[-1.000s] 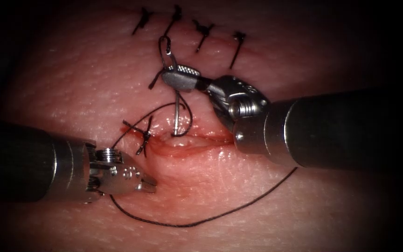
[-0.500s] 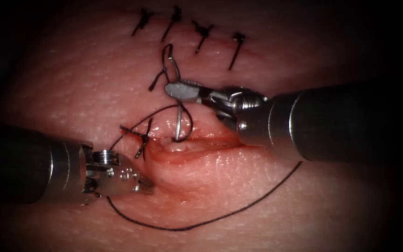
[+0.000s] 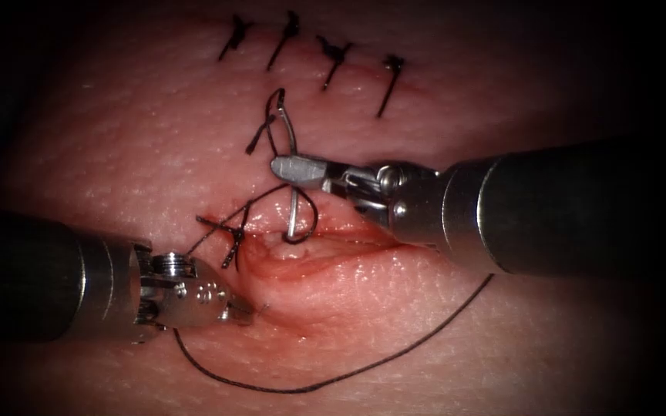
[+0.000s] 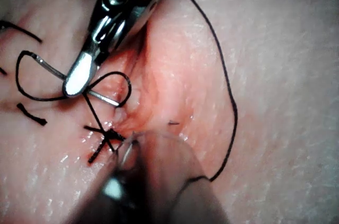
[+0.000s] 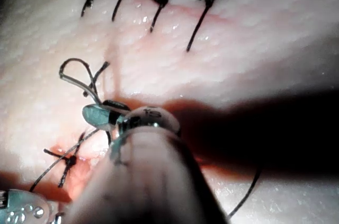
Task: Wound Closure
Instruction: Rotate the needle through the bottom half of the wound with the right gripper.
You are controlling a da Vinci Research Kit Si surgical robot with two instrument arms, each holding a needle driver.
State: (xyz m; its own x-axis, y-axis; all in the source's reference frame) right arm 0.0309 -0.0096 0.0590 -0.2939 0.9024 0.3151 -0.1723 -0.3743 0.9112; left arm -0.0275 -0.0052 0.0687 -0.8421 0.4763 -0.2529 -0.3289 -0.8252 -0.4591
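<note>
Pink, moist tissue point(image 3: 156, 154) spans the endoscope view, with the cut point(image 3: 310, 250) running from nine o'clock to three o'clock just below centre, red fluid point(image 3: 287, 258) pooling in its open stretch. Four tied stitches point(image 3: 333, 54) sit in a row near twelve o'clock, and one more knot point(image 3: 233, 227) lies at the cut's left end.

The right tool point(image 3: 290, 167) reaches in from three o'clock, its shaft large and dark. Its jaws are closed on the needle point(image 3: 293, 212), gripping it around mid-curve. The needle's long axis runs roughly twelve to six o'clock: the swaged end arcs up above the jaws toward twelve o'clock, while the rest drops straight below them to the upper lip of the cut, near centre. Whether the needle is just touching the tissue there or already in it I cannot tell; most of the needle is clearly out in the open. The right tool is the nearer one by far, being on the needle itself.

The left tool point(image 3: 242, 312) comes from nine o'clock and rests below the cut, its tip near the left end. Its jaws look closed or nearly so; I see nothing held in them.

The thread point(image 3: 333, 377) loops around the needle by the cut, then sweeps in a long arc past six o'clock toward four o'clock.
</note>
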